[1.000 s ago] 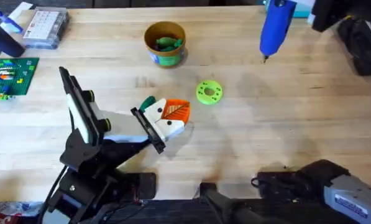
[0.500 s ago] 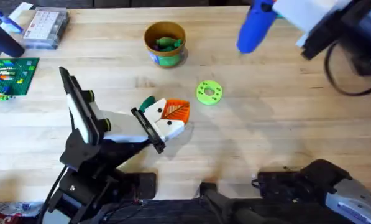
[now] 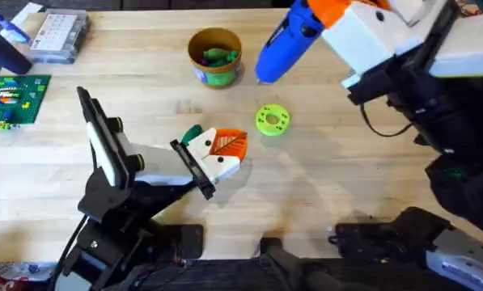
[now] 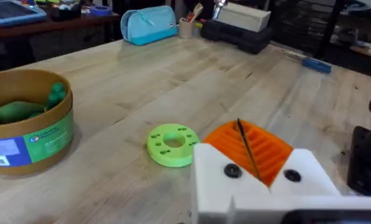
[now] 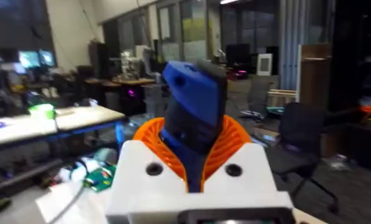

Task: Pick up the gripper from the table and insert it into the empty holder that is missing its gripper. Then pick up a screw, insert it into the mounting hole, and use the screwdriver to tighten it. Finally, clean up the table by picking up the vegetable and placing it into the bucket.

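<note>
My right gripper (image 3: pixel 328 11) hangs high over the table's far right, shut on the bright blue screwdriver (image 3: pixel 283 47), which slants down toward the bucket (image 3: pixel 215 75). In the right wrist view the screwdriver (image 5: pixel 194 118) sits clamped between the orange pads (image 5: pixel 235 140). The tan bucket (image 4: pixel 33 140) holds a green vegetable (image 3: pixel 218 56) (image 4: pixel 14 112). My left gripper (image 3: pixel 227 150) (image 4: pixel 250 152) hovers above mid-table, its white fingers and orange pads shut together on nothing that I can see. The holder and the screw are out of view.
A flat lime-green disc with holes (image 3: pixel 272 120) (image 4: pixel 171 144) lies between the left gripper and the screwdriver. A green brick plate (image 3: pixel 13 101) and a clear parts box (image 3: pixel 59 36) sit at the far left. A light blue case (image 4: pixel 149 26) stands at the back edge.
The right arm has swung in from the far right toward the middle, carrying the screwdriver leftward and tilting it. The left arm, bucket and disc have not moved.
</note>
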Controlling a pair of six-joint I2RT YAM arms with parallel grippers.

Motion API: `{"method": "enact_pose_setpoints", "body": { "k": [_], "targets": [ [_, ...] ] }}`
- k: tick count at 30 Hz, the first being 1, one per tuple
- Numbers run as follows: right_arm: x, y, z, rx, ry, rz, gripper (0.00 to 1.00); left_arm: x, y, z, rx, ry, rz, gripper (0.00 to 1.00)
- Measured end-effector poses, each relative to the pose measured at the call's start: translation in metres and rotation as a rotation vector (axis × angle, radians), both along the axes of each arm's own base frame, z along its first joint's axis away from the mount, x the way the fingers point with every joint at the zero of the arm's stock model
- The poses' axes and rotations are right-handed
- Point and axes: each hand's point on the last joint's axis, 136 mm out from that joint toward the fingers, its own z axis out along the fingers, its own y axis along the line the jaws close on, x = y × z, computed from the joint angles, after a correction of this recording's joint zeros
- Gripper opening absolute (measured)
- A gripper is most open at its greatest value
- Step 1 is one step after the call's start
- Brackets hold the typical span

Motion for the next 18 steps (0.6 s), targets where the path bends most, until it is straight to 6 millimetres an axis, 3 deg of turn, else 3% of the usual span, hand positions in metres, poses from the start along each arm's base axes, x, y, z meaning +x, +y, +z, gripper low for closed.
{"method": "enact_pose_setpoints", "body": {
  "k": [6,10,18],
  "targets": [
    [-0.01,0.017,0.009,0.096,0.019,0.11,0.072,0.0,0.0,0.0,0.0,0.0,0.0,0.01],
    [-0.015,0.034,0.003,0.139,0.088,0.204,0.072,0.0,0.0,0.0,0.0,0.0,0.0,0.01],
    [-0.011,0.036,0.0,0.159,0.123,0.2,0.072,0.0,0.0,0.0,0.0,0.0,0.0,0.01]
  ]
}}
